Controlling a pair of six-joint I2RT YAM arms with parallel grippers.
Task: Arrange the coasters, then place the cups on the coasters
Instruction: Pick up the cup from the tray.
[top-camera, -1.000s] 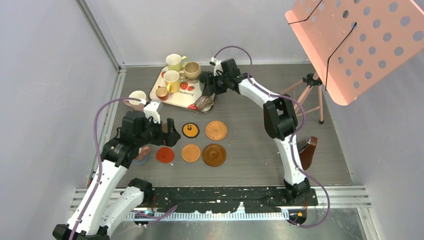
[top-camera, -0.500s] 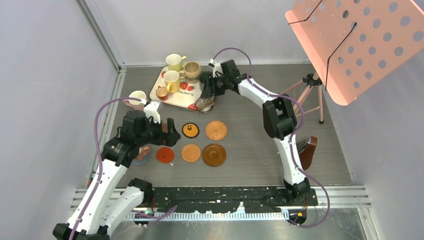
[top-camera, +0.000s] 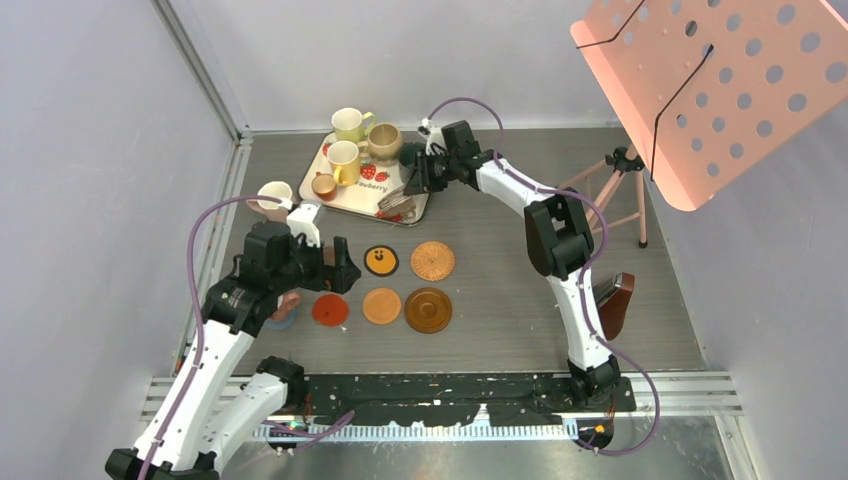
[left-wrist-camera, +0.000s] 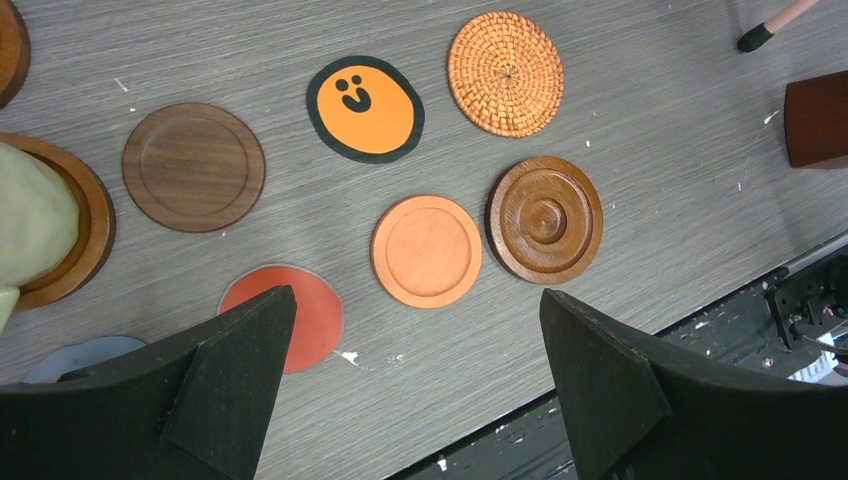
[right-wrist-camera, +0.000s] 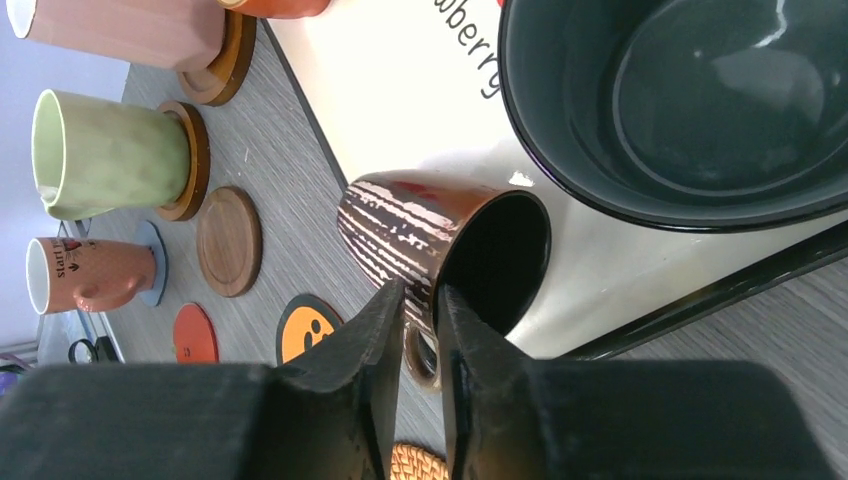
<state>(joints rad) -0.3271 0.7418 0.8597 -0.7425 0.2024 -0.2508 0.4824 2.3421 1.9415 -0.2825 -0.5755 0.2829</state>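
Nine coasters lie on the tabletop (top-camera: 500, 290). Four are brown wood: a plain wooden coaster (left-wrist-camera: 194, 167), a ringed wooden coaster (left-wrist-camera: 545, 219), a rimmed wooden coaster (left-wrist-camera: 90, 225) under the pale green cup (left-wrist-camera: 25, 225), and a corner wooden coaster (left-wrist-camera: 8, 50) cut off by the frame. There is one each of the orange coaster (left-wrist-camera: 427, 250), red coaster (left-wrist-camera: 300, 315), blue-grey coaster (left-wrist-camera: 85, 355), wicker coaster (left-wrist-camera: 505, 73) and black coaster with an orange face (left-wrist-camera: 365, 108). Nine cups show across the views. Six are at the white strawberry tray (right-wrist-camera: 400, 100): the far yellow cup (top-camera: 348, 123), near yellow cup (top-camera: 343, 160), tan cup (top-camera: 384, 140), small orange-brown cup (top-camera: 323, 186), dark teal cup (right-wrist-camera: 680, 90) and striped brown cup (right-wrist-camera: 400, 225). The pink cup (right-wrist-camera: 120, 30), the green one and the printed pink mug (right-wrist-camera: 90, 275) each stand upright on a coaster left of the tray. The striped brown cup lies tipped at the tray's near right corner, its long axis diagonal, with the mouth facing far-right and the base near-left. The right hand (right-wrist-camera: 420, 295) is narrowed onto its rim beside the handle. The left hand (left-wrist-camera: 417, 292) hangs spread wide above the coasters, holding nothing.
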